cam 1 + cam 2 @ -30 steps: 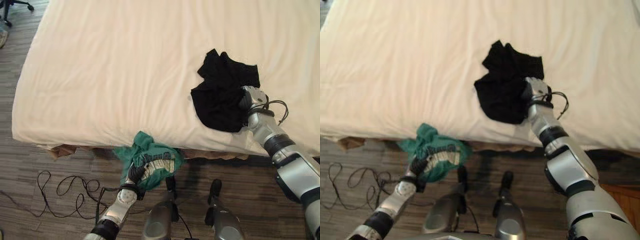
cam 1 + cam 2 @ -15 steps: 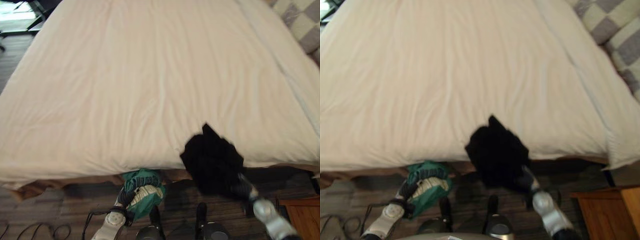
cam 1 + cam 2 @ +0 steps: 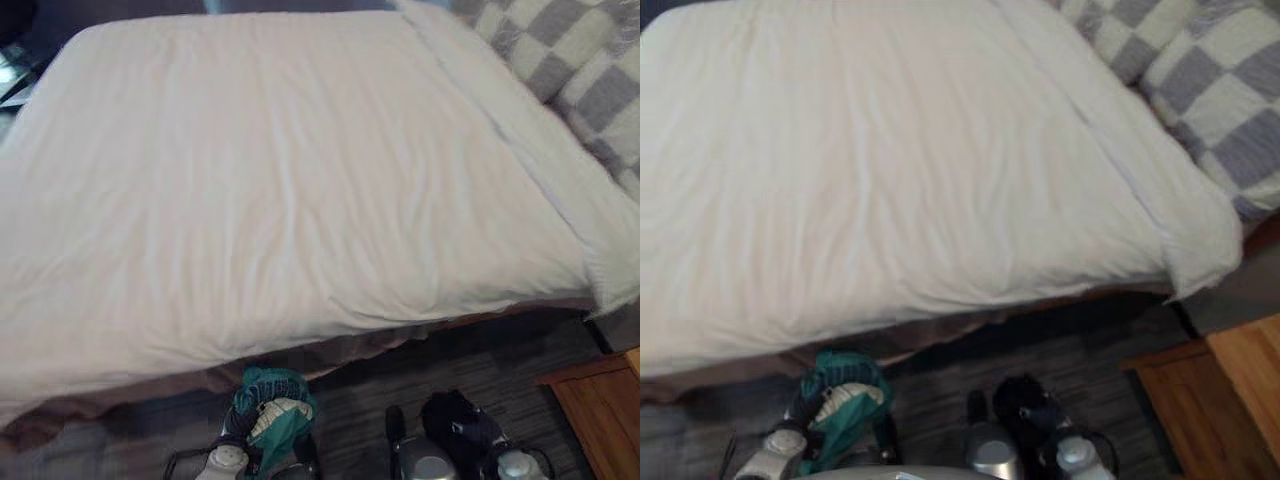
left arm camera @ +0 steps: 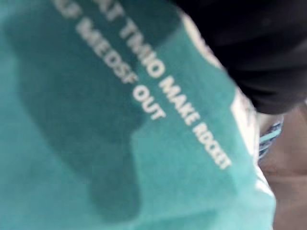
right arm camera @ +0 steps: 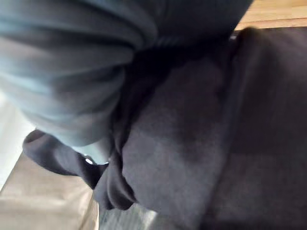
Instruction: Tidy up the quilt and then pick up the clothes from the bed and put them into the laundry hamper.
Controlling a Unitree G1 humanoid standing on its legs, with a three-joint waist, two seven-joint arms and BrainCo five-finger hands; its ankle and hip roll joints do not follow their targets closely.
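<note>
The white quilt point(image 3: 280, 180) lies spread flat over the bed. My left hand point(image 3: 238, 428) is low in front of the bed's near edge, shut on a bunched green garment with white print point(image 3: 272, 412); that teal cloth point(image 4: 96, 143) lies right against the hand in the left wrist view. My right hand point(image 3: 1058, 438) is low on the right, above the floor, shut on a crumpled black garment point(image 3: 455, 425). Dark folds of this garment point(image 5: 192, 143) hang past the fingers in the right wrist view, and the fingers show large in front of the cloth.
Grey and white checked pillows point(image 3: 1200, 80) lie at the head of the bed, far right. A wooden nightstand point(image 3: 1230, 390) stands at the lower right. Dark wooden floor point(image 3: 480, 360) runs along the bed's near edge.
The camera has swung toward the head of the bed. My right hand has pulled the black garment off the quilt and down over the floor. My left hand still holds the green garment.
</note>
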